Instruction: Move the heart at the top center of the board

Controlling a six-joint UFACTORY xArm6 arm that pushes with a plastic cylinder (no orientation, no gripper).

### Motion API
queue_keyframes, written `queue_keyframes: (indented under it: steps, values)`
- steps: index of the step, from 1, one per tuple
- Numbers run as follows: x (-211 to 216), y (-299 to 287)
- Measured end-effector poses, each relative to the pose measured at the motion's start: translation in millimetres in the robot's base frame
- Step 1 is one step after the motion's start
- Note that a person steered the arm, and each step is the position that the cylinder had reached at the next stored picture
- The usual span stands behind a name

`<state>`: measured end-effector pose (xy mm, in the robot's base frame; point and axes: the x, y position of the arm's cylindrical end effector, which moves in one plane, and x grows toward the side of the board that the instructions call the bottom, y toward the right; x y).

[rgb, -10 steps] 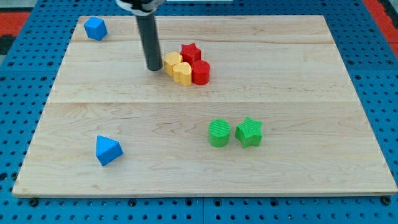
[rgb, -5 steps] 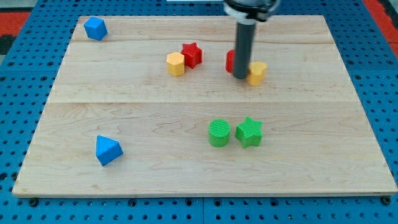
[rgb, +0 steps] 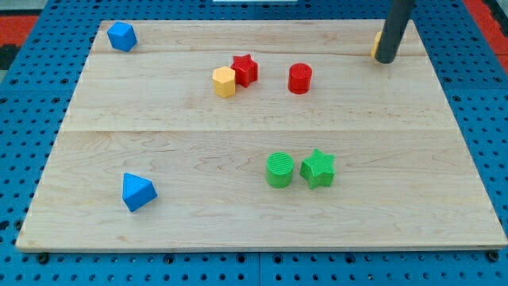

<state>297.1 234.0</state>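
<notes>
My tip (rgb: 386,60) rests near the board's top right corner. A yellow block (rgb: 375,45), mostly hidden behind the rod, touches the rod's left side; its shape cannot be made out. A yellow hexagon (rgb: 225,82) and a red star (rgb: 244,69) sit together at the top centre. A red cylinder (rgb: 300,78) stands alone to their right.
A green cylinder (rgb: 279,170) and a green star (rgb: 318,168) sit side by side below centre. One blue block (rgb: 121,36) is at the top left corner and another blue block (rgb: 138,191) at the lower left. The board's right edge (rgb: 444,87) is close to my tip.
My tip swept from the top-centre cluster to the top right, carrying the yellow block with it. The red cylinder was shifted right and left behind.
</notes>
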Motion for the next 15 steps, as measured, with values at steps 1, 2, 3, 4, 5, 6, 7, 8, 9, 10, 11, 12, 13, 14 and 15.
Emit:
queue_keyframes:
  steps: [1, 2, 3, 4, 5, 6, 7, 8, 9, 10, 11, 12, 13, 14, 15]
  values:
    - [-5.8, 53.0]
    - [-30.1, 25.1]
    - [-39.0, -51.6]
    - [-42.6, -108.5]
    - [-28.2, -96.1]
    - [-49.8, -132.7]
    - [-67.7, -147.3]
    - [-88.0, -97.9]
    - [-75.5, -115.5]
    - [-61.7, -129.0]
    - [-82.9, -193.6]
    - [-84.6, -192.7]
    - [-102.9, -166.0]
    - [-101.8, -222.6]
    - [-91.7, -247.4]
